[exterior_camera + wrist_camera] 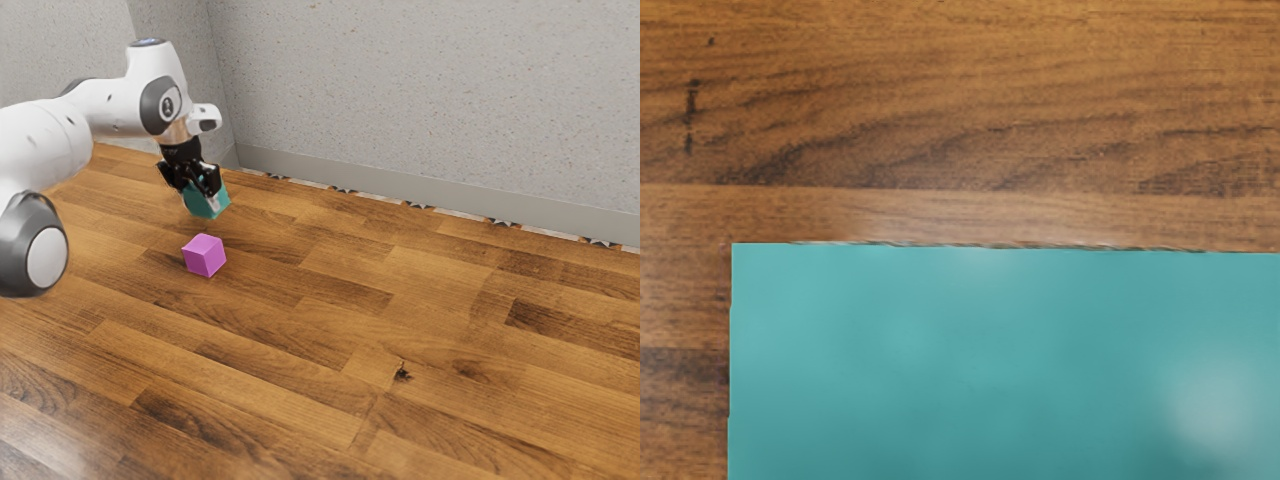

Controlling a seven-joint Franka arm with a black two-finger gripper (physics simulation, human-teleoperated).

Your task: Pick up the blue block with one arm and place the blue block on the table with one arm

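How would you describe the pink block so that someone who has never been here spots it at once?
On the wooden tabletop, find the white arm coming in from the exterior view's left, with the teal block at its end. Nearer the camera from there, the pink block sits by itself. Its neighbour is teal; this one alone is pink.

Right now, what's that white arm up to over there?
My gripper is at the blue-green block; the job is to pick it up and put it on the table. It is gripped and lifted. The pink block sits apart from my gripper.
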